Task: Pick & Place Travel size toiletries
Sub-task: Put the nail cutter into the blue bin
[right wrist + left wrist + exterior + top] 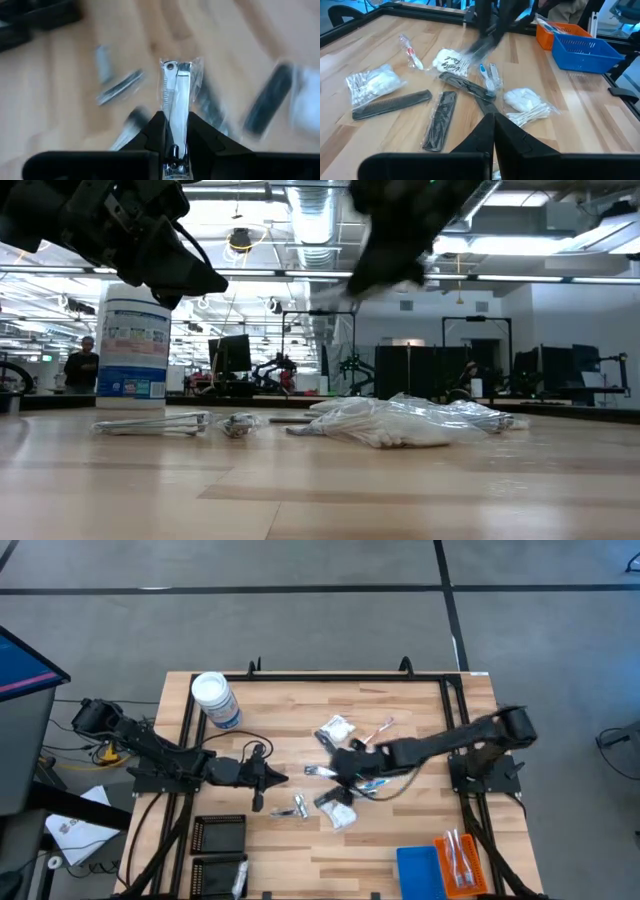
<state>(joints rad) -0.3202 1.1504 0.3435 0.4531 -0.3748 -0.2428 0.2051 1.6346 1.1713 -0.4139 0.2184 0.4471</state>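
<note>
In the right wrist view we see the right gripper [172, 131] nearest us, its fingers clenched on a clear-wrapped silvery nail clipper [175, 95] whose long axis runs straight out from them. It hangs over the pile of toiletries [340, 770] mid-tabletop [400, 840]. The left gripper [268, 778] waits just beside, fingers closed and empty
</note>
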